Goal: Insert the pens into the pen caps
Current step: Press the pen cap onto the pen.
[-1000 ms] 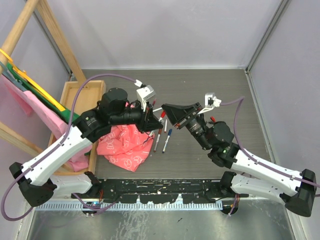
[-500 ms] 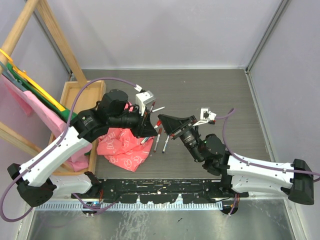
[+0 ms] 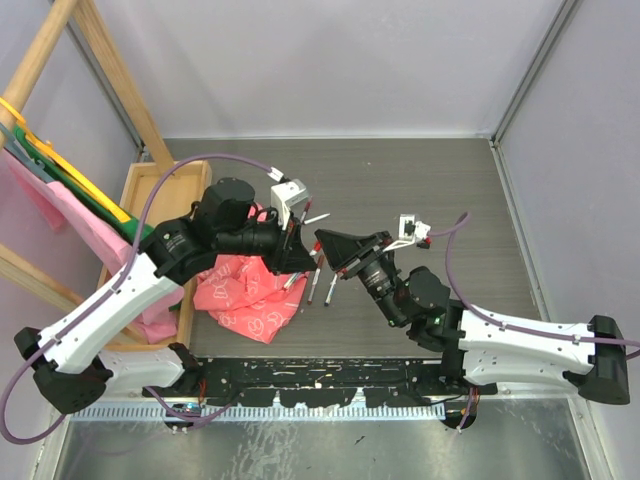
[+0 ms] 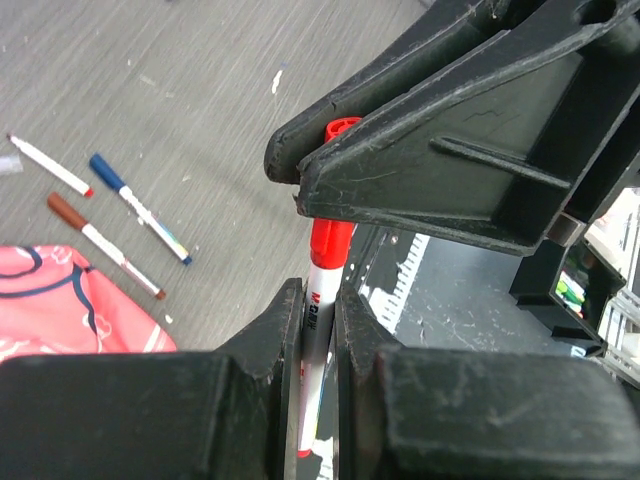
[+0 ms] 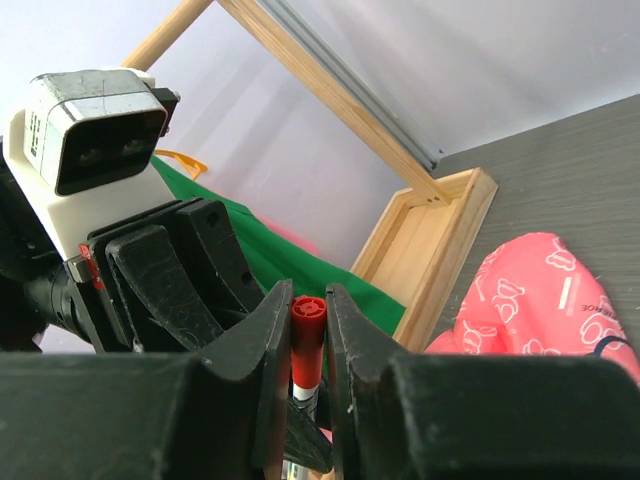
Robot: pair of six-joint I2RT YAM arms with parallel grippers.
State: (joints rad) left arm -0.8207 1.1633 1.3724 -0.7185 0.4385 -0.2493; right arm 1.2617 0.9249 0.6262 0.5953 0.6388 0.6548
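From above: just right of the crumpled pink patterned cloth (image 3: 245,295), the left gripper (image 3: 303,260) and right gripper (image 3: 325,242) are meeting tip to tip. Left wrist: the left gripper is pinching a thin white-barrelled marker pen (image 4: 312,340), its long axis running straight into the short red plastic cap (image 4: 330,245). Right wrist: the right gripper is squeezing that cap, in line with the pen.

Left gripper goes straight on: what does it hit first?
Likely the right gripper: its jaws grip the red cap on the pen that the left gripper holds, directly ahead.
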